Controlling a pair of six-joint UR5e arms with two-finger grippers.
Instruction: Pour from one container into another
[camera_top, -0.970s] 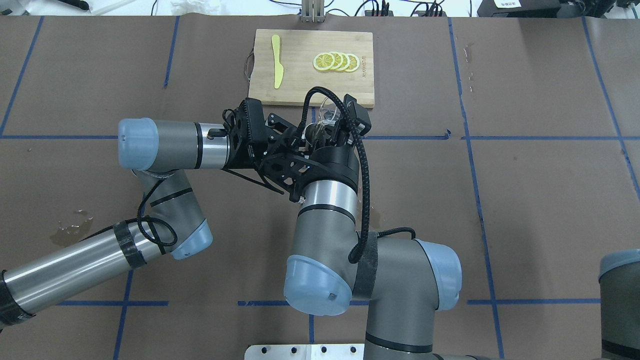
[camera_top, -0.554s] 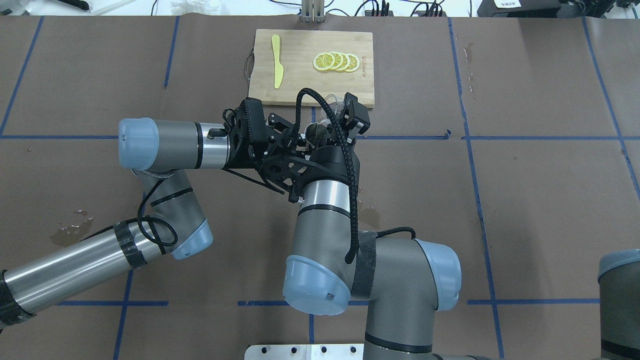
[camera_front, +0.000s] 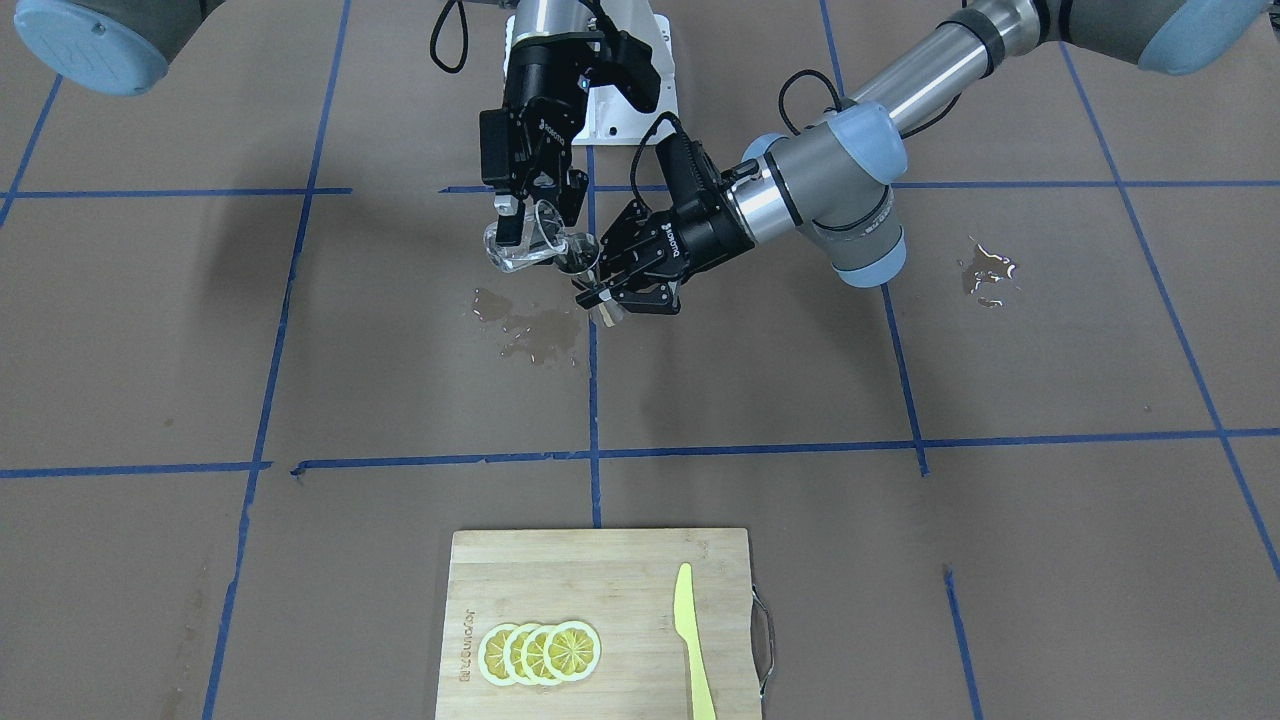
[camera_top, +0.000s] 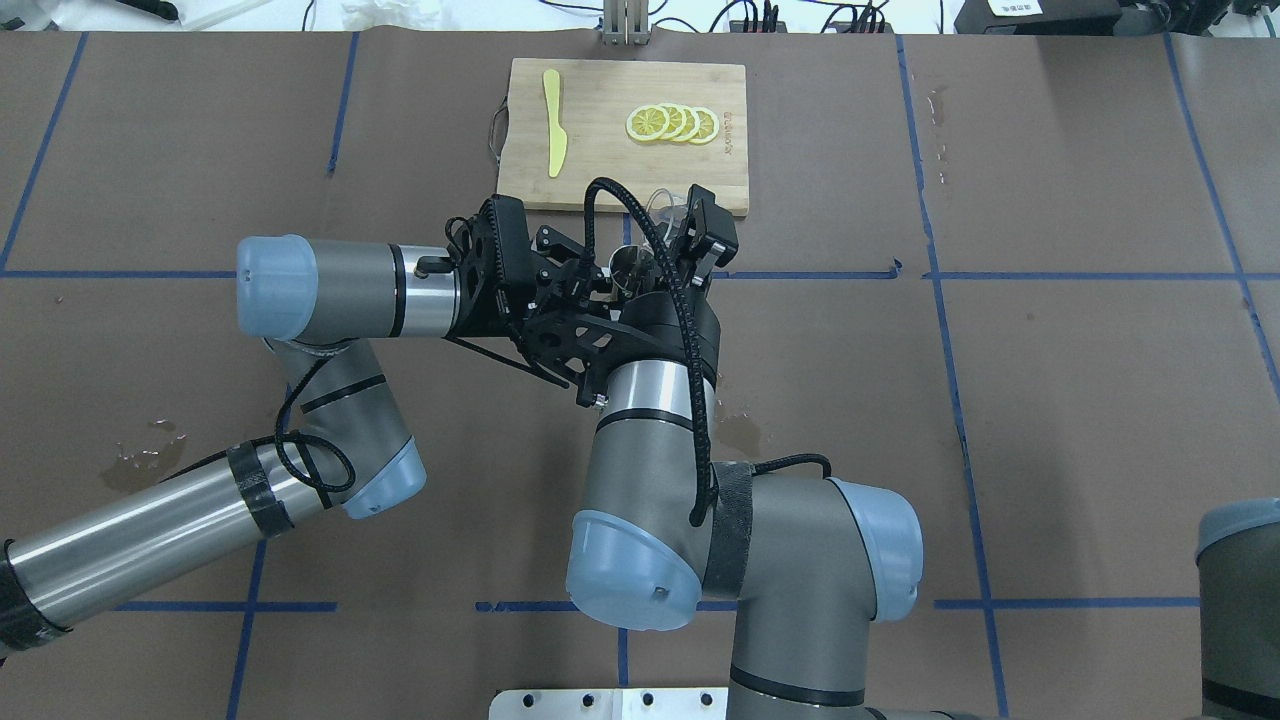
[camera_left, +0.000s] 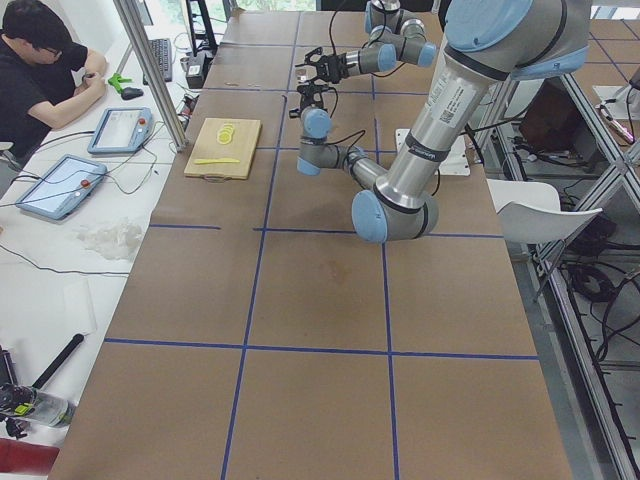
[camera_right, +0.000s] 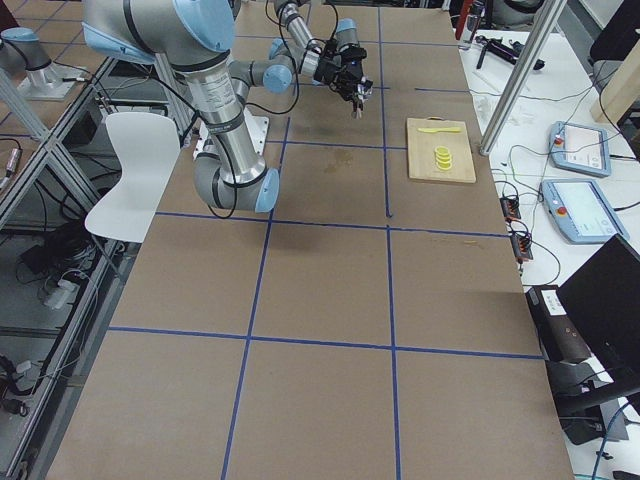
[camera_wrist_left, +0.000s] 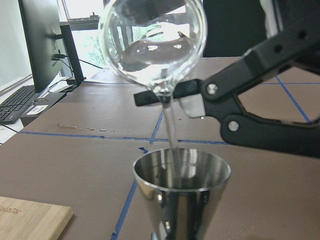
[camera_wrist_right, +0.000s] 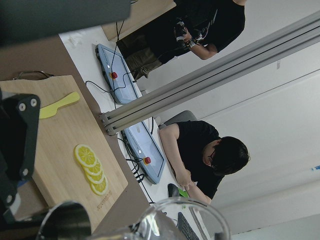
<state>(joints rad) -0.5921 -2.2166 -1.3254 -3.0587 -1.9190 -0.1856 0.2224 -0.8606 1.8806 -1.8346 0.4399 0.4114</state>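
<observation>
Item, nearest in the left wrist view: polished steel conical measuring cup (camera_wrist_left: 181, 200), upright, mouth level, raised above the table; the left gripper (camera_front: 603, 283) is closed around its lower part, as the front-facing view shows. Item, at twelve o'clock over that mouth: thin clear stream of liquid (camera_wrist_left: 172, 135), falling inside the rim, slightly toward nine o'clock of centre. Item, above: round clear glass pouring vessel (camera_wrist_left: 152, 42), tipped lip-down, clamped between the fingers of the right gripper (camera_front: 533, 222); little liquid appears to remain in it. Item, beyond and below: brown paper-covered table (camera_front: 900, 400) with a wet patch (camera_front: 530, 335) at about seven o'clock of the cup in the front-facing view. Item, farthest, at six o'clock of that view: bamboo cutting board (camera_front: 640, 560) bearing yellow lemon slices (camera_front: 540, 652) and a yellow plastic knife (camera_front: 693, 640). Handling note: the pour looks well under way; best results likely from a slow, even tilt, the lip held directly over the cup's centre, the cup held level, and the glass righted before the cup brims, since the patch suggests drips fall past the rim.
</observation>
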